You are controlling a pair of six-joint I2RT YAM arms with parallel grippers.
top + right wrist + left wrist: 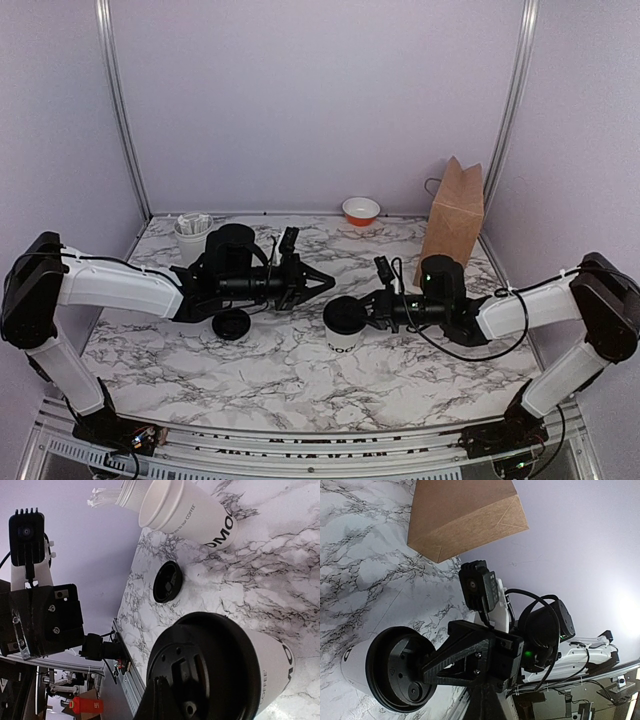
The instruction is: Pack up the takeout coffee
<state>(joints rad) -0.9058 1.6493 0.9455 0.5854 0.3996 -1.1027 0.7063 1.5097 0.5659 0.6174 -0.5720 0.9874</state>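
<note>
The takeout coffee cup [343, 337] stands upright at mid-table, white with dark lettering, and a black lid [345, 314] sits on its rim. My right gripper [360, 308] is shut, its tips resting on the lid's right side. The right wrist view shows its dark fingers [161, 690] lying over the lid [210, 665] with nothing between them. My left gripper [328, 281] is shut and empty, hovering just up-left of the cup and apart from it. In the left wrist view its closed fingers [435, 662] point past the lidded cup [355, 667].
A second black lid [231, 323] lies loose on the marble under the left arm. A white holder with packets [192, 235] stands at the back left, with another white cup [195, 512] beside it. An orange-and-white bowl [361, 210] and a brown paper bag [452, 215] stand at the back right.
</note>
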